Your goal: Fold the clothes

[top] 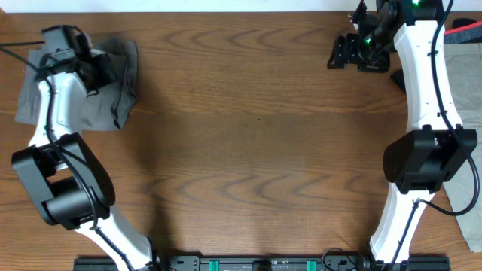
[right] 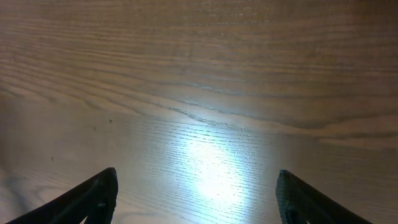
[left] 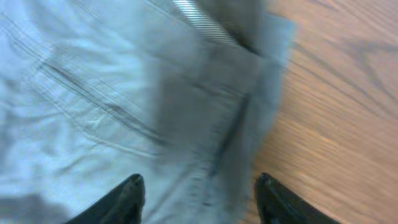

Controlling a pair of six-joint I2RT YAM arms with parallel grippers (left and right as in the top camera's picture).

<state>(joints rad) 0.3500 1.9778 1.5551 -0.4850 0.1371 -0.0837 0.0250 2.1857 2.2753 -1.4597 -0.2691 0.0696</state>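
Observation:
Folded grey shorts [top: 113, 86] lie at the table's far left corner. In the left wrist view the grey shorts [left: 124, 93] fill most of the frame, with a stitched pocket seam and an edge next to bare wood. My left gripper [top: 102, 68] hovers over them; its fingers [left: 199, 196] are open, straddling the fabric's edge, and hold nothing. My right gripper [top: 343, 53] is at the far right of the table, open and empty [right: 196, 193] over bare wood. A tan garment [top: 463, 105] lies along the right edge.
The brown wooden table [top: 248, 150] stretches between the two arms. A red object [top: 465, 26] shows at the top right corner. The arm bases stand at the near edge.

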